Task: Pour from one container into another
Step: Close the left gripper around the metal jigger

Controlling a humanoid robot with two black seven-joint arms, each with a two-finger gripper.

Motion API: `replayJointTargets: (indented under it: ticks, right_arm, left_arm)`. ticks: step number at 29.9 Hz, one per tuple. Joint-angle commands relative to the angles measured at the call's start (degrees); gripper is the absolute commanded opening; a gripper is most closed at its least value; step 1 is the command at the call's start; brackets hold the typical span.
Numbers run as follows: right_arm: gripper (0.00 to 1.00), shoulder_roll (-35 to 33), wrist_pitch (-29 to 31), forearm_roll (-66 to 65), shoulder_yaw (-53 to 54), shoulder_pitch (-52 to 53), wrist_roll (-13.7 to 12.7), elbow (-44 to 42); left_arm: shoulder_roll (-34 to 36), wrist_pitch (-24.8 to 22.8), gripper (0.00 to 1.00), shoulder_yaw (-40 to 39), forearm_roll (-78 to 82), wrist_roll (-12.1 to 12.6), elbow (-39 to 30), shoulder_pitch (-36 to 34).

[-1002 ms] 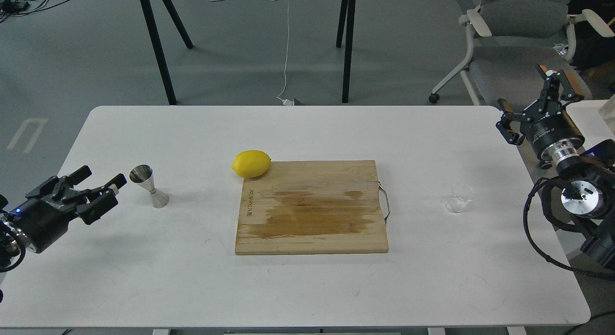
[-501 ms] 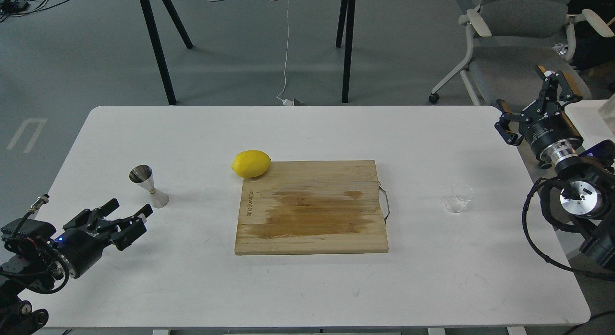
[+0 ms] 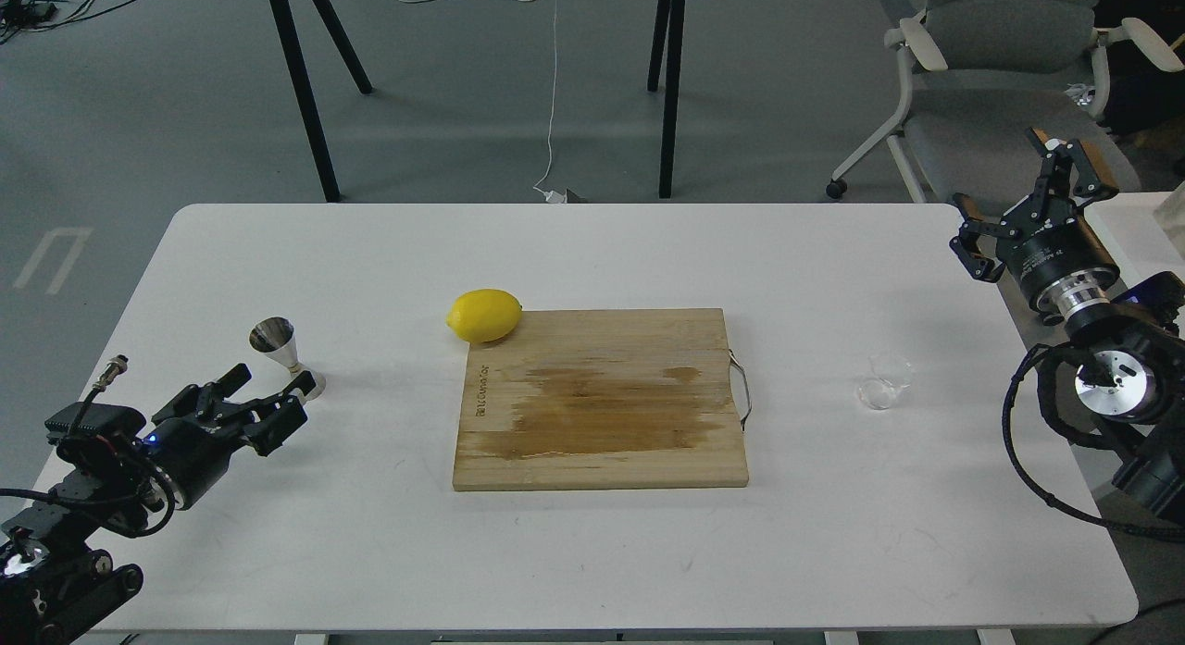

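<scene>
Glass cup (image 3: 885, 382) near worktop's right edge: light, slick, fragile; grip low around wall. Jigger (image 3: 285, 359) near left edge. Left gripper (image 3: 263, 405) jaws apart, empty; right gripper (image 3: 1016, 204) wide.

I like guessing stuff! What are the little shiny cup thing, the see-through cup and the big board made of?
The jigger looks like polished steel: mirror-bright, grey reflections. The glass cup seems to be clear glass, though clear plastic is possible; the white table shows straight through it. The cutting board looks like wood or bamboo: tan grain lines, with a darker patch across its middle.
</scene>
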Motion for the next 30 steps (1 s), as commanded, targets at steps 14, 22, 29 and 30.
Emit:
replayJointTargets:
  ticks: [14,22,29,30]
  right_arm:
    - [1.0,-0.11,0.0,0.0,0.11,-0.43,0.0,0.0]
    - [1.0,-0.29,0.0,0.0,0.11,-0.43,0.0,0.0]
    - [1.0,-0.29,0.0,0.0,0.11,-0.52,0.0,0.0]
    - [1.0,-0.29,0.0,0.0,0.11,-0.52,0.0,0.0]
  left_arm:
    - [-8.16,-0.01,0.99,0.04,0.0,0.0,9.77,-5.22]
    - [-10.8,-0.01,0.98,-0.04,-0.09,0.0,12.48,-6.46]
    - [-13.96,-0.01,0.92,0.66,0.0,0.0,18.46,-8.3]
    - [-14.49,-0.01,0.9,0.74,0.0,0.0,19.26,-8.65]
